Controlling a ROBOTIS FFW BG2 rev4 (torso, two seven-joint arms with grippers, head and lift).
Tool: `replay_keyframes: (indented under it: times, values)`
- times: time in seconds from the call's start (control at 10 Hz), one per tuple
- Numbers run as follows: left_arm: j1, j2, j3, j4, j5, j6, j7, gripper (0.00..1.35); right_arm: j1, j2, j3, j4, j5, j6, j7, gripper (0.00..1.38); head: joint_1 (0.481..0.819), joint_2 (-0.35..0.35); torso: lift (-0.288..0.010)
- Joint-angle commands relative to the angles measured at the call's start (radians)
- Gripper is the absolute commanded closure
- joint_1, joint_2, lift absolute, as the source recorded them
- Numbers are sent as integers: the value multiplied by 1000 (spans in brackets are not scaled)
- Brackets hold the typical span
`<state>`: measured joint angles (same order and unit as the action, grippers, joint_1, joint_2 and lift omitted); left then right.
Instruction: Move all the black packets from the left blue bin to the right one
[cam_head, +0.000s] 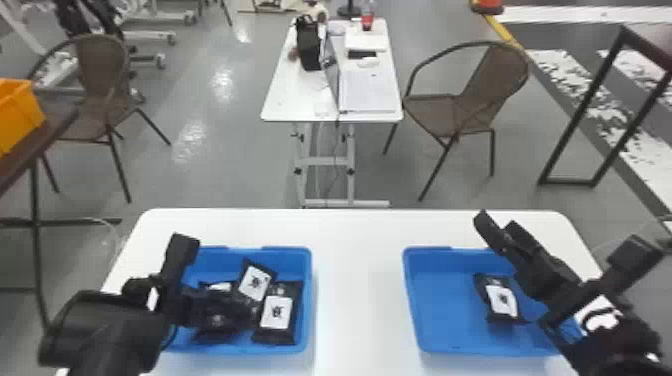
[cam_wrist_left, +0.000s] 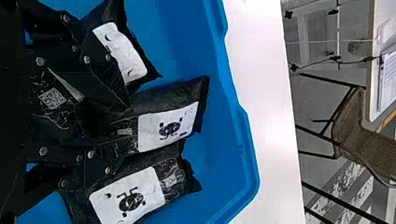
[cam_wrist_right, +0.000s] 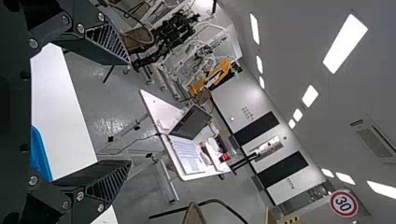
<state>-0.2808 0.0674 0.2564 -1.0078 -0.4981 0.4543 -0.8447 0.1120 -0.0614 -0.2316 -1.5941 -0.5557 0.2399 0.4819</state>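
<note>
In the head view my left gripper is down in the left blue bin among several black packets. The left wrist view shows that gripper with its fingers drawn in around a packet showing a QR code; labelled packets lie close around the fingertips, and their overlap partly hides the hold. My right gripper stands above the far side of the right blue bin, where one black packet lies. Seen from its wrist, this gripper is open with nothing between its fingers.
Both bins stand on a white table, with a strip of tabletop between them. Beyond it are a second table with a laptop, brown chairs, and an orange crate at the far left.
</note>
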Motion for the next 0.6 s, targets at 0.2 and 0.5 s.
replay_keyframes:
  times: [0.2,0.5]
  values:
    - [0,3,-5,-6,-16,-6,-2,1213,0,0,5,5,-15,-2,1,292,695,8,0]
    - [32,5,46,-55,12,-144,-100,1213,0,0,9,2,-27,-4,12,292,695,10,0]
